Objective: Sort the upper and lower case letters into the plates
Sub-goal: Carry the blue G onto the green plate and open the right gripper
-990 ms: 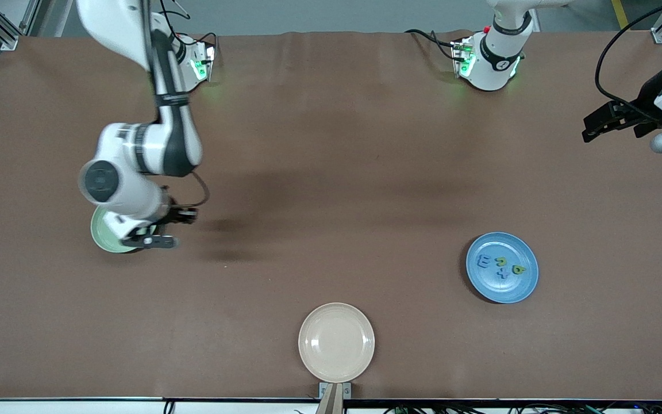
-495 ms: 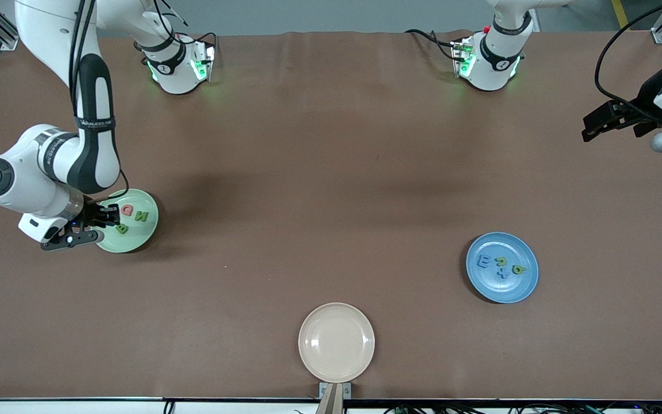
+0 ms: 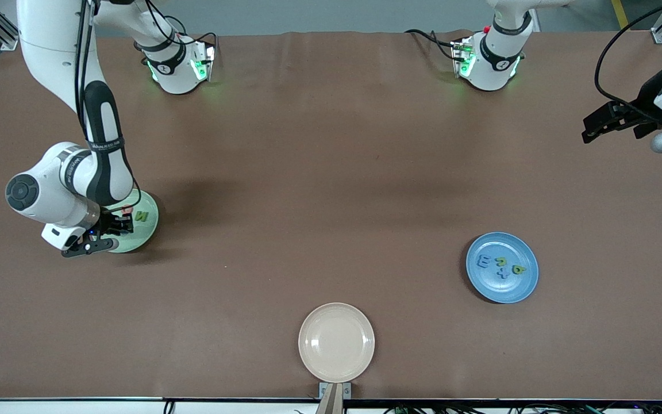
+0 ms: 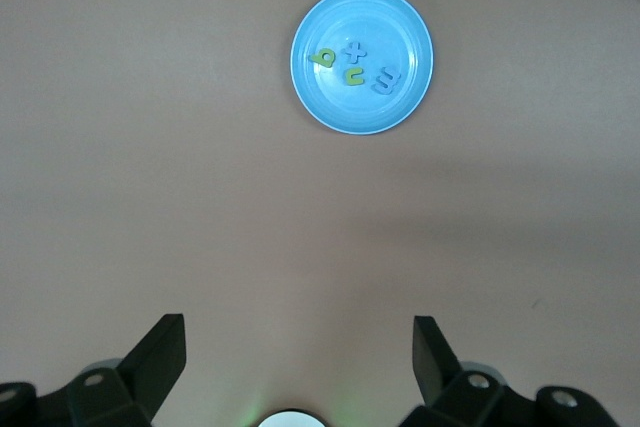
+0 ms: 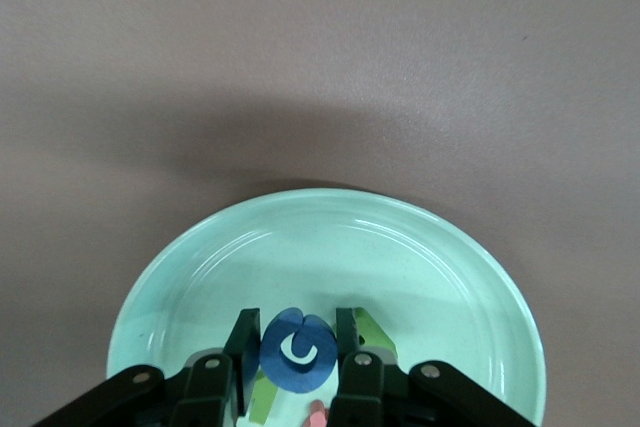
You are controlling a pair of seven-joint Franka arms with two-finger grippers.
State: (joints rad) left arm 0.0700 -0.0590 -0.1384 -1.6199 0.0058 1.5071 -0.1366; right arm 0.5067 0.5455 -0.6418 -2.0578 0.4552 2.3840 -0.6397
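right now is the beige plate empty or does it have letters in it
Empty: the beige plate shows only its bare surface, no letters on it.

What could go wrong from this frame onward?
The right tool pinches a blue letter low inside the pale green plate; its fingers might nudge the green letter lying beside it. The piece is tiny and may stick on release. The left tool waits open, away from the blue plate.
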